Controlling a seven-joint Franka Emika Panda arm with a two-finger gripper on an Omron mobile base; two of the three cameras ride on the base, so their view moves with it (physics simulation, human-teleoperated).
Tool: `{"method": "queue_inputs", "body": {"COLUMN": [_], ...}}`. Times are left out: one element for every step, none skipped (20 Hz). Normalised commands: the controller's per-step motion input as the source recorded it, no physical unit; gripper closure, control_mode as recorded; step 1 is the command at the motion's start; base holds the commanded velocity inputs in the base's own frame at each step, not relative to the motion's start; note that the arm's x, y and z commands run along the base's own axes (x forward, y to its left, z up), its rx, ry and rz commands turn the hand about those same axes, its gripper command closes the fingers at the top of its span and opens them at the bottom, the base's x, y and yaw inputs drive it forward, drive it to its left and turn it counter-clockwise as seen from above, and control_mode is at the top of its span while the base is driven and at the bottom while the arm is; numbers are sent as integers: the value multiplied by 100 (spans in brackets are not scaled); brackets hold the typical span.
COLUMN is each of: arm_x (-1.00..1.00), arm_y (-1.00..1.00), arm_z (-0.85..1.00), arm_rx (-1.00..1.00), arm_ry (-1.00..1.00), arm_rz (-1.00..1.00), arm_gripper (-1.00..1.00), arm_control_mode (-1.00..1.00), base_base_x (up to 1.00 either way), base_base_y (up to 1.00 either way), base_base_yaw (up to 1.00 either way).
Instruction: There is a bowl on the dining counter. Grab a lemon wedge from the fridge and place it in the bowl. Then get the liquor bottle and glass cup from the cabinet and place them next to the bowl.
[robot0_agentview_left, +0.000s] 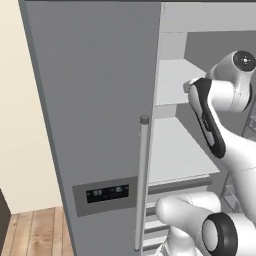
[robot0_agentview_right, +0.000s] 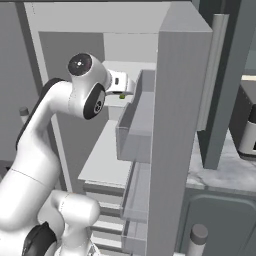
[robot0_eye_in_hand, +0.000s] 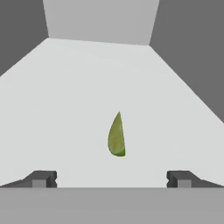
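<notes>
The fridge (robot0_agentview_left: 95, 100) stands with its right door (robot0_agentview_right: 175, 125) swung open and my arm reaching onto an upper white shelf (robot0_agentview_left: 172, 80). In the hand view the lemon wedge (robot0_eye_in_hand: 117, 135), a yellow-green sliver, lies on that shelf (robot0_eye_in_hand: 65, 109) just ahead of my gripper (robot0_eye_in_hand: 111, 178). The two dark fingertips (robot0_eye_in_hand: 41, 178) stand wide apart, with the wedge beyond the gap between them and nothing held. A small green speck of the lemon wedge (robot0_agentview_right: 122, 96) shows past my hand in the right base view. The bowl, liquor bottle, glass cup and cabinet are out of view.
The shut left fridge door carries a long silver handle (robot0_agentview_left: 141, 185) and a dark dispenser panel (robot0_agentview_left: 106, 193). Door bins (robot0_agentview_right: 136, 125) line the open right door close to my arm. A lower shelf (robot0_agentview_left: 175, 150) and drawers sit below. A stone counter (robot0_agentview_right: 225, 170) lies to the right.
</notes>
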Motion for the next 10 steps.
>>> {"method": "queue_inputs", "body": {"arm_x": [1,3,6,15,18,21,21,22,20,21], "arm_y": [0,0,0,0,0,0,0,0,0,0], "arm_z": [-15,-14,-10,-7,-6,-3,-2,-1,-1,-2], "arm_rx": [0,0,0,0,0,0,0,0,0,0], "arm_ry": [0,0,0,0,0,0,0,0,0,0], "arm_rz": [-3,-3,-2,-2,-1,-1,-1,-1,-1,-1], "arm_gripper": [-100,-100,-100,-100,-100,-100,-100,-100,-100,-100], "arm_control_mode": [-100,-100,-100,-100,-100,-100,-100,-100,-100,-100], "base_base_x": [0,0,0,0,0,0,0,0,0,0], "base_base_y": [0,0,0,0,0,0,0,0,0,0], "base_base_yaw": [0,0,0,0,0,0,0,0,0,0]}}
